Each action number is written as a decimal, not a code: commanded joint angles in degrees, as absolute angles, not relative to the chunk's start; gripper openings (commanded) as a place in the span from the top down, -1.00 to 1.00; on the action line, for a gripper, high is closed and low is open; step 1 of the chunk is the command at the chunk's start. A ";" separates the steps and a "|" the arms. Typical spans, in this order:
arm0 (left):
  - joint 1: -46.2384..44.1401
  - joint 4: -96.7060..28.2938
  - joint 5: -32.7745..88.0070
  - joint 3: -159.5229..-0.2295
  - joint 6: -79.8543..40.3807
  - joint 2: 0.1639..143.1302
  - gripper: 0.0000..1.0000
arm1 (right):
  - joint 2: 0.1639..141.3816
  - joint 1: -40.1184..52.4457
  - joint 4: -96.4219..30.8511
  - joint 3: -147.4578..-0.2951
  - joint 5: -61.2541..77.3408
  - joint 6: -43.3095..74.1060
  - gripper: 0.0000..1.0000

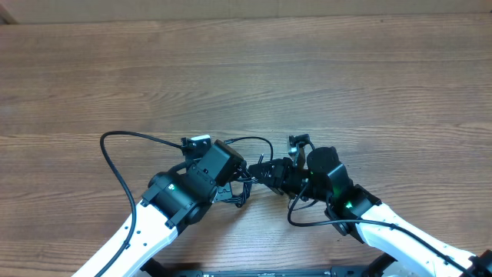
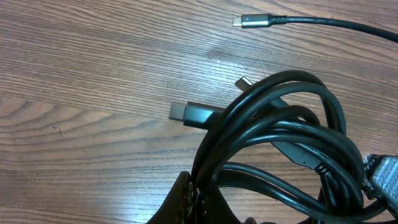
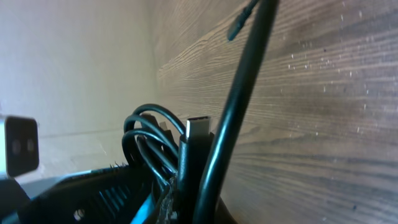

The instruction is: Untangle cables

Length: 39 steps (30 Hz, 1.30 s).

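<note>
Both claws meet mid-tabletop (image 1: 246, 69) w/ the cables (image 1: 244, 183) bunched between them. Your left claw (image 1: 234, 171) is clenched on several strands of the coil; per the left wrist view the loops overlap tightly. Your right claw (image 1: 269, 173) is clenched too, grasping a cord right by a silvery plug (image 3: 199, 129) that stands up beside its fingers. A free plug (image 2: 252, 22) hangs above the wood, apart from the coil. Risks, in my judgement: both grips may sit on the same cord, so pulling apart would cinch the loops into a knot rather than open them. A hard tug near the plug could strain its neck. Grips sit v. close, so the claws could collide. Advise slow separation.
</note>
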<state>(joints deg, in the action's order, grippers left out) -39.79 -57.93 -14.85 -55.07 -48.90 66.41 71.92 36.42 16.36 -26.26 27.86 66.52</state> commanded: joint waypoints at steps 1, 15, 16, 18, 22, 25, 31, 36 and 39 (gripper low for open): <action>-39.72 -58.30 -18.50 -56.42 -46.57 67.81 0.92 | 70.24 34.35 16.64 -27.79 29.06 56.45 0.92; -39.72 -52.40 -11.64 -56.42 -48.49 73.78 0.91 | 61.84 33.04 10.44 -28.58 29.61 52.42 0.92; -39.72 -51.99 -11.09 -56.42 -48.51 73.76 0.92 | 61.84 33.56 9.50 -28.58 29.12 52.42 0.92; -39.72 -51.37 -9.67 -56.42 -48.49 73.76 0.92 | 61.84 35.00 7.09 -28.58 26.50 52.42 0.92; -39.75 -50.35 -3.75 -56.42 -45.80 73.76 0.91 | 61.89 38.09 -0.75 -28.58 11.86 52.38 0.92; -39.72 -49.76 0.78 -56.42 -42.92 73.76 0.92 | 62.17 38.85 -2.79 -28.58 7.66 52.29 0.92; -39.72 -46.30 7.11 -56.42 -41.78 73.76 0.91 | 63.46 38.94 -2.44 -28.58 6.61 51.90 0.92; -39.72 -45.45 5.54 -56.42 -43.44 73.78 0.92 | 63.44 38.94 -1.48 -30.52 8.47 50.65 0.92; -39.72 -45.76 3.49 -56.42 -45.76 73.78 0.92 | 63.44 38.94 -1.96 -32.42 11.00 50.48 0.92</action>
<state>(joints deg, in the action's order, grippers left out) -40.03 -46.48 4.49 -55.88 -43.29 73.69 63.29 38.24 -2.09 -28.21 7.31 51.86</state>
